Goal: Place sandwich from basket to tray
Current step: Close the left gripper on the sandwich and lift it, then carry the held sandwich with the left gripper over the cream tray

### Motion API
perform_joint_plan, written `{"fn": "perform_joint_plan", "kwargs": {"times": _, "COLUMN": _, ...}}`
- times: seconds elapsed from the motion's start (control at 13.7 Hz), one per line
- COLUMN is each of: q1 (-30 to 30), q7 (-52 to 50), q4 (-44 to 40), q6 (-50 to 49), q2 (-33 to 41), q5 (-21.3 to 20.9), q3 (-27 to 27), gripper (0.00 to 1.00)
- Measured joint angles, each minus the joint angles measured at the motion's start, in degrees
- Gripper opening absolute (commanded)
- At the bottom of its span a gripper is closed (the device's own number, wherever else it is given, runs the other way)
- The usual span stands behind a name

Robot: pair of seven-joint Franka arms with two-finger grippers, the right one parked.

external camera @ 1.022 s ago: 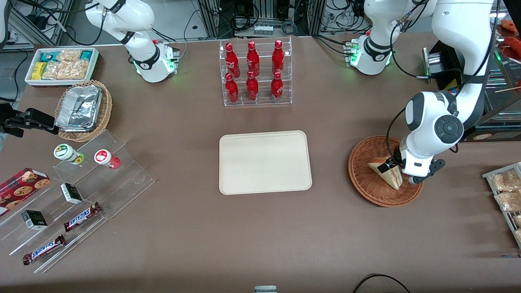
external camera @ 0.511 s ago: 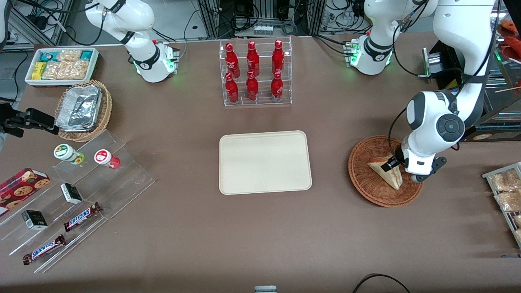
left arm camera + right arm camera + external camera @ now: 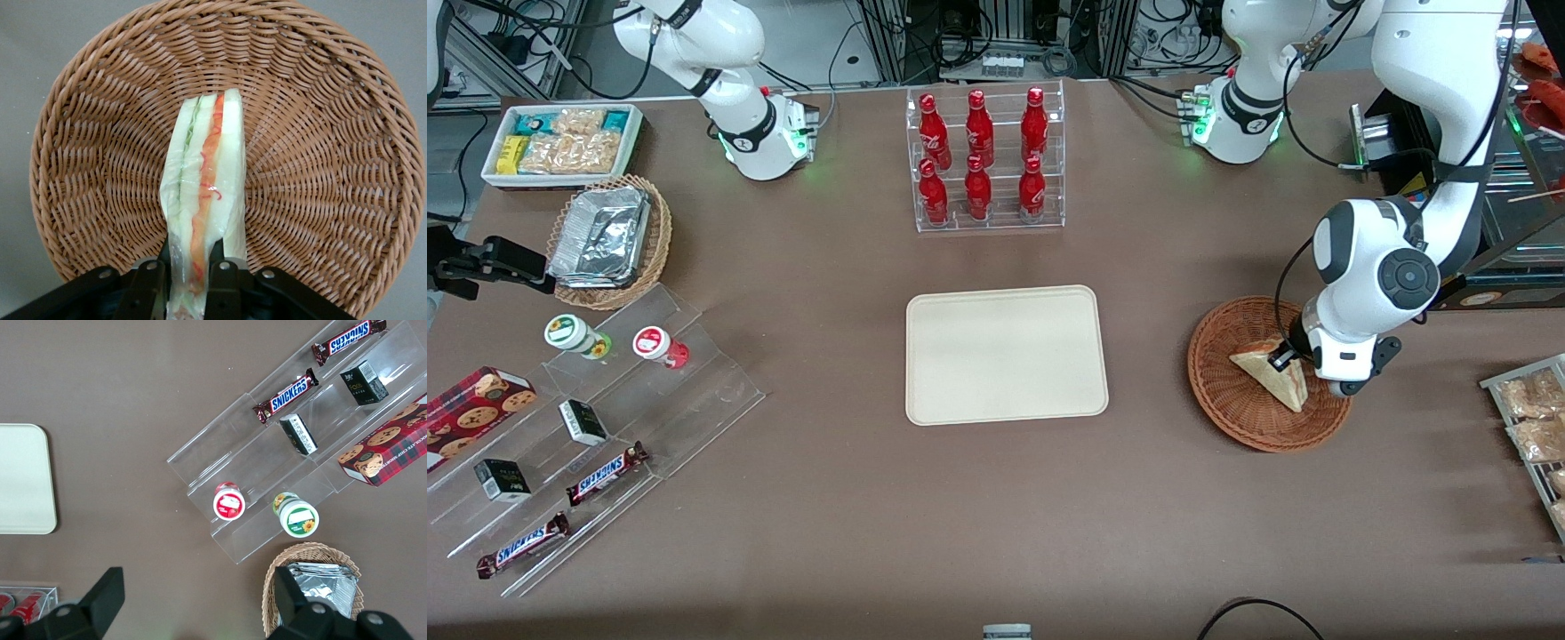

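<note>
Scan the front view from the parked arm's end of the table: the cream tray (image 3: 1007, 354) lies flat in the middle, bare, and well apart from the reddish-brown wicker basket (image 3: 1221, 391) toward the working arm's end. The sandwich (image 3: 1270, 380) sits in that basket, and the left arm's gripper (image 3: 188, 275) has its jaws narrowed onto the sandwich's thick end, one finger on each bread face. You are at the grasp-and-lift step. Raise the wedge straight up until it clears the basket rim before you translate toward the tray; judge the grip as light, since soft bread will likely crush or slip if squeezed or swung. The wedge's long axis runs from the gripper outward across the basket floor, its pointed tip aimed away from the fingers, filling edge upward.
</note>
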State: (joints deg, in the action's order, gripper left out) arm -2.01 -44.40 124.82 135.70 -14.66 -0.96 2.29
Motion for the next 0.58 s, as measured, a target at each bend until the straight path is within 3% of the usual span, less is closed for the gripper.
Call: {"fn": "perform_joint_plan", "kwargs": {"times": 0.58, "q1": -0.6, "q7": 7.3, "q4": -14.5, "q6": -22.8, "q2": 1.5, "q5": -0.2, "q3": 4.1, "gripper": 0.00}}
